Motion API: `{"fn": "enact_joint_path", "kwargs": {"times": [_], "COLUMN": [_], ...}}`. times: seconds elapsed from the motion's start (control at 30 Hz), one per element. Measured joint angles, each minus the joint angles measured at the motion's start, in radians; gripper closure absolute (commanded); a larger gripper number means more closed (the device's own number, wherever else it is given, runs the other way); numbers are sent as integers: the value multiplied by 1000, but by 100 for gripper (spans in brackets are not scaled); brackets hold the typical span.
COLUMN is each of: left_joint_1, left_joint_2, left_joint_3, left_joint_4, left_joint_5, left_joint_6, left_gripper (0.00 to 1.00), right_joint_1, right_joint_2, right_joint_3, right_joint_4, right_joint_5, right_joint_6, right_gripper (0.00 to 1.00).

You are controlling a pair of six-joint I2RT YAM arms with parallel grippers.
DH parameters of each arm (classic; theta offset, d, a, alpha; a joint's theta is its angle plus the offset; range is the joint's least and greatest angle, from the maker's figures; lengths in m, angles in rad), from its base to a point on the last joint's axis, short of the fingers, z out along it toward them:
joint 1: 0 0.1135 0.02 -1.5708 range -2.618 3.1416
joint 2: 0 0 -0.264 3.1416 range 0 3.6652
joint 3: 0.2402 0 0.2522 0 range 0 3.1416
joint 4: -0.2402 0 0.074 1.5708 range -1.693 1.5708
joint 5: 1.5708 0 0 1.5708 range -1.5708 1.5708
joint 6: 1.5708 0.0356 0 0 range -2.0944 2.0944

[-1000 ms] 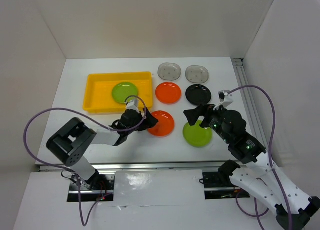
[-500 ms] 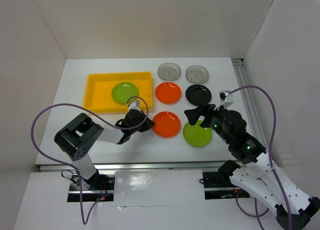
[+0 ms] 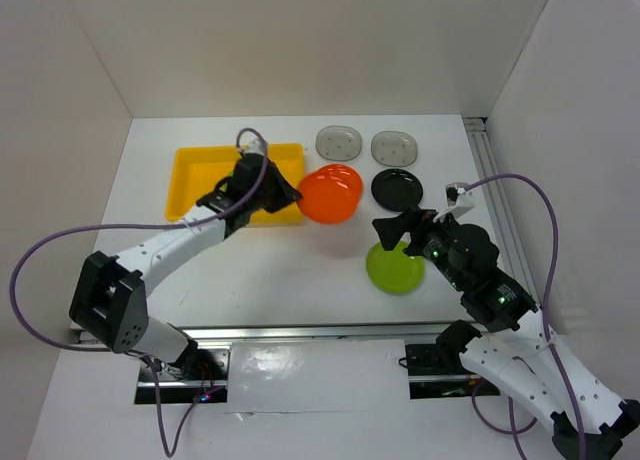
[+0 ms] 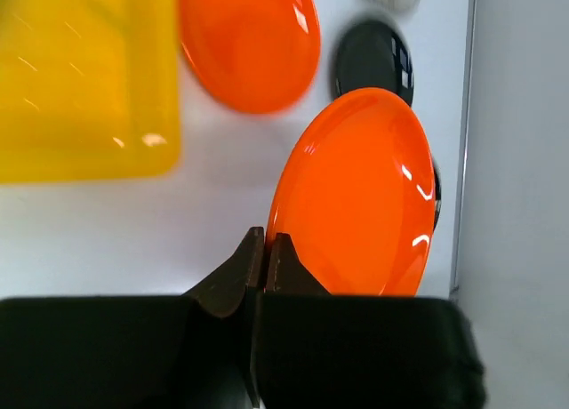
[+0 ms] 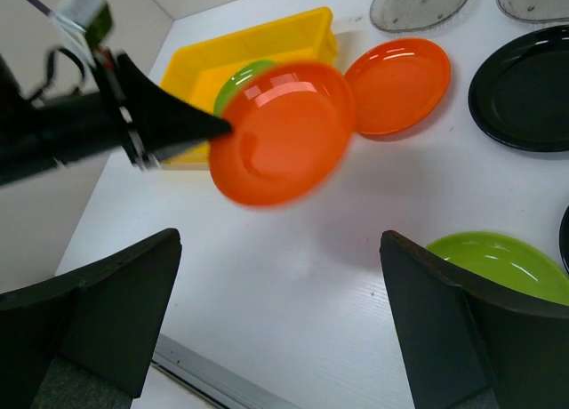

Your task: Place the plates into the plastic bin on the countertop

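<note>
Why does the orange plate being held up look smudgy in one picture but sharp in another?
Right wrist view: the held orange plate has smeared edges, which looks like motion blur. Left wrist view: that plate is crisp, with white glare streaks on its gloss, while the yellow bin behind it is soft and out of focus.

Green plate (image 5: 233, 87) half behind orange plate (image 5: 283, 135)

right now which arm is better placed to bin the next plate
Left: the left gripper holds the lifted orange plate beside the yellow bin; the right gripper is open, empty, farther off.
</note>
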Motion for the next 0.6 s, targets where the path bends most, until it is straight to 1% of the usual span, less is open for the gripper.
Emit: {"fn": "enact_joint_path", "kwargs": {"times": [0.13, 0.27, 0.33, 0.43, 0.53, 0.6], "left_joint_1": [190, 380, 456, 519, 535, 544], "left_joint_2": [0, 47, 91, 182, 256, 279], "left_joint_3": [140, 194, 207, 246, 279, 279], "left_joint_4": [-98, -126, -123, -129, -132, -136], "left_joint_5": [-24, -44, -48, -52, -54, -54], "left_joint_6": [-3, -11, -8, 0, 19, 24], "left_gripper": [100, 100, 100, 100, 100, 100], "right_joint_1": [0, 0, 0, 0, 0, 0], "right_joint_2": [5, 19, 23, 23, 23, 23], "right_joint_3": [0, 0, 0, 0, -2, -2], "right_joint_4": [1, 3, 3, 7, 10, 11], "right_joint_5": [1, -3, -3, -4, -5, -5], "right_joint_6": [6, 8, 7, 7, 6, 6], "right_gripper": [0, 0, 0, 0, 0, 0]}}
